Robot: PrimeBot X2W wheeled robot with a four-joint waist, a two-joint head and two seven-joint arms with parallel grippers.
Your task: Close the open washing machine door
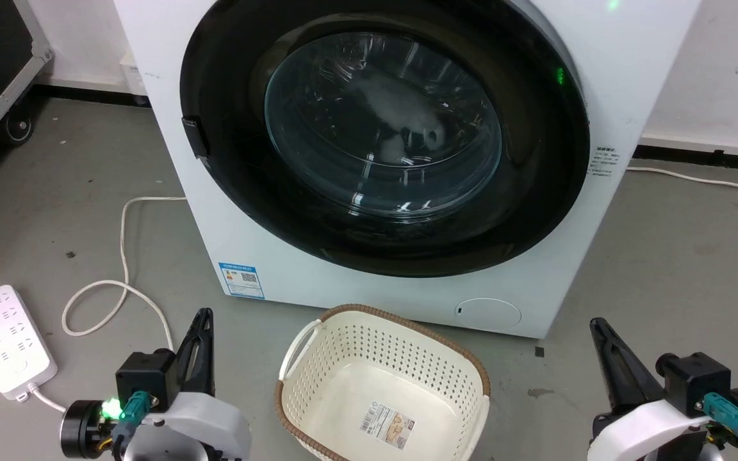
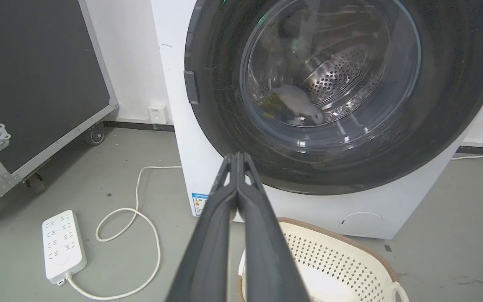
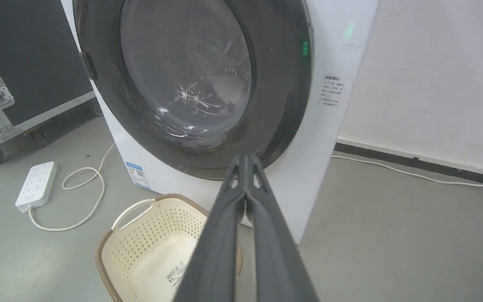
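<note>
Currently the large round glossy black washing machine door (image 1: 535, 192) lies flat against the white front-loading washing machine (image 1: 318, 282), with no gap visible along its rim and a latch tab on its left edge. My left gripper (image 1: 204, 315) and right gripper (image 1: 595, 323) sit low, well apart from it, each with fingers pressed together on nothing. A cream perforated plastic basket (image 1: 375, 349) stands between them at the machine's foot; bare grey floor (image 1: 664, 269) on my right, white power strip (image 1: 7, 339) and looped white cable (image 1: 123, 250) on my left.
</note>
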